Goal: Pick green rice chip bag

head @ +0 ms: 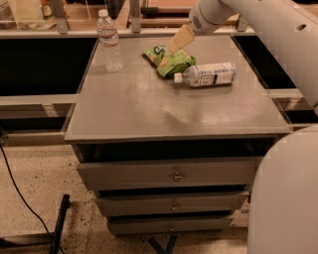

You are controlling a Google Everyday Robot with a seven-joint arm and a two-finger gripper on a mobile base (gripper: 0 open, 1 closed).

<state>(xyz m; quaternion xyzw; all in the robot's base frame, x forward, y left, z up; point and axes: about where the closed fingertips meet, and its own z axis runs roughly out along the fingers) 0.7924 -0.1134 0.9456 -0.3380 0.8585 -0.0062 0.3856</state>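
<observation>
The green rice chip bag [172,61] lies crumpled on the far middle of the grey table top [149,109], its white round logo facing up. My gripper [175,47], tan-coloured at the end of the white arm [213,15], comes down from the upper right and sits right over the bag's far edge, still well above it. The bag rests on the table.
A white-labelled plastic bottle [208,74] lies on its side just right of the bag, its cap almost against it. A clear water bottle [110,42] stands upright at the far left. Drawers [174,173] are below the top. My white body [288,198] fills the lower right.
</observation>
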